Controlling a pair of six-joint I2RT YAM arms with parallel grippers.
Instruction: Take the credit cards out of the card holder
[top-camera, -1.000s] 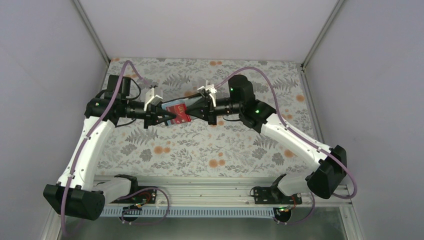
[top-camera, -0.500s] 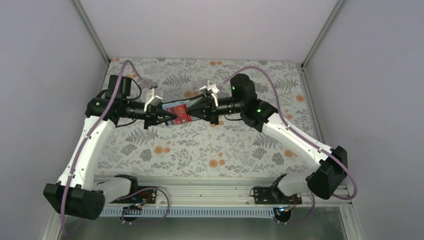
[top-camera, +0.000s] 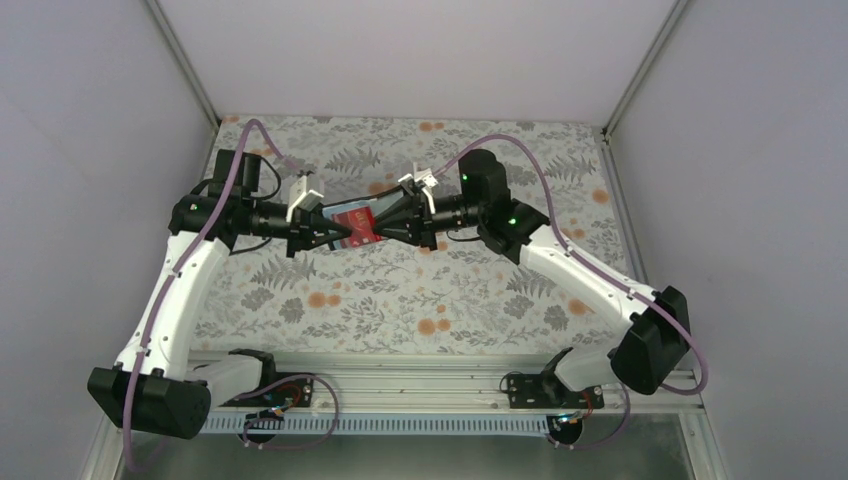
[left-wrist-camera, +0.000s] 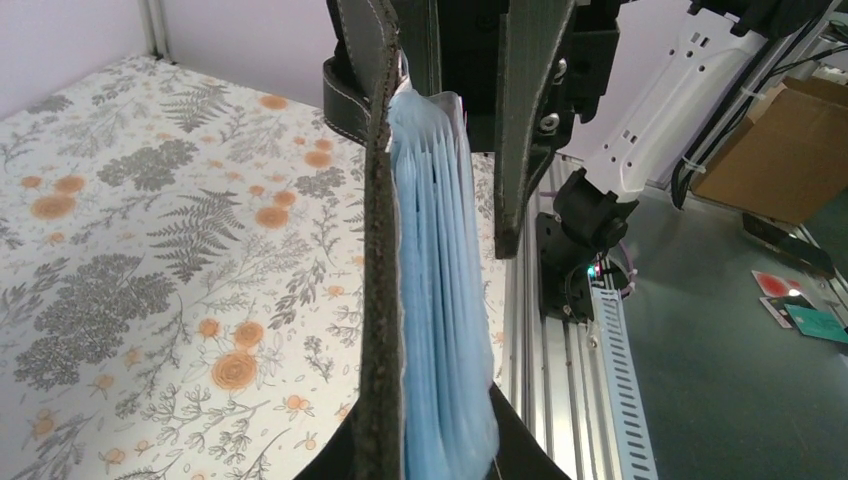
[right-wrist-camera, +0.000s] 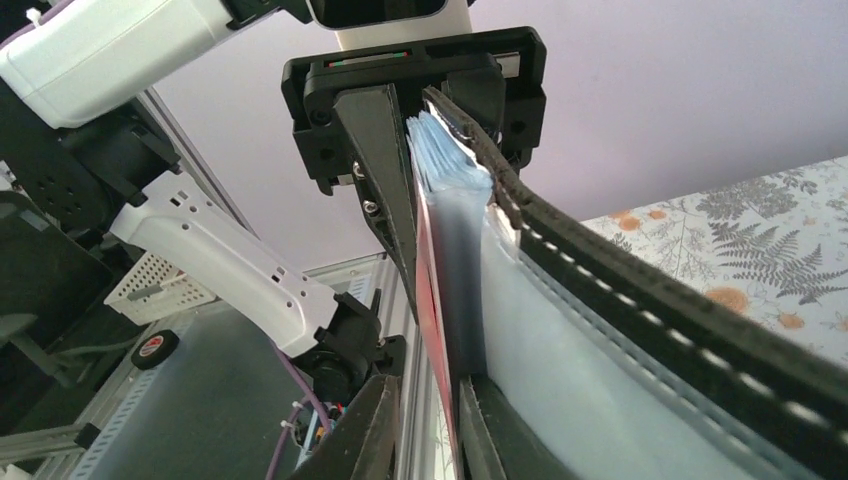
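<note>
Flowery cloth covers the table (top-camera: 420, 300), and the two robot arms meet above the far middle of it. Between them, up in the air, is the card holder (left-wrist-camera: 440, 300). It is dark outside and light blue inside, and it looks partly open, like a little book.

On the holder's left side, the left gripper (top-camera: 330, 235) is pressed tight on it, one finger on each face. On the holder's right side, the right gripper (top-camera: 382, 224) has its fingers squeezed almost together. They are still closing on the edge of the red card (right-wrist-camera: 437, 270), which sits against the holder's blue inside.

I think the job is at the pulling-out step for the red card. Next, the right gripper should pull straight away from the holder, in line with the pocket, while the left gripper holds on hard. If the pull goes crooked, the card may jam, or the holder may slip.

I can see a green card lying off the table, but not a blue one. It may be hidden in the holder's pockets.
</note>
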